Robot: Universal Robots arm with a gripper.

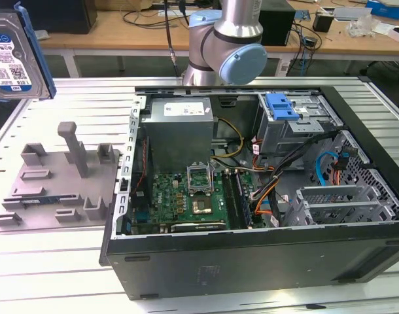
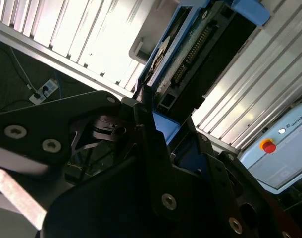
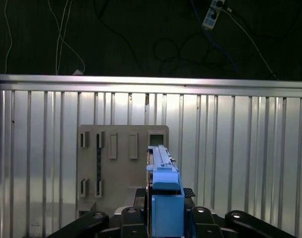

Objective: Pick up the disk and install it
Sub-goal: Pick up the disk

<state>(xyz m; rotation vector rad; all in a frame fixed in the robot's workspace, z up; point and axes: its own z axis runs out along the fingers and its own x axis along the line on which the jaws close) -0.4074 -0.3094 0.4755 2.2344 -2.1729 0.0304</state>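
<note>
We hold the disk (image 1: 10, 55) aloft in the upper left of the exterior view, above the grey fixture tray (image 1: 55, 183) on the tabletop (image 1: 55, 275). In the first wrist view the gripper (image 3: 166, 220) has its fingers (image 3: 200, 220) clamped on the disk's blue carrier. The pick-up looks done to us, but the install does not: the disk hangs well apart from the open computer case (image 1: 252, 196) and its drive cage (image 1: 297, 127).

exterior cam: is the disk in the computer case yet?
No: the disk is held up in the air at the exterior view's left, well apart from the open computer case.
</note>
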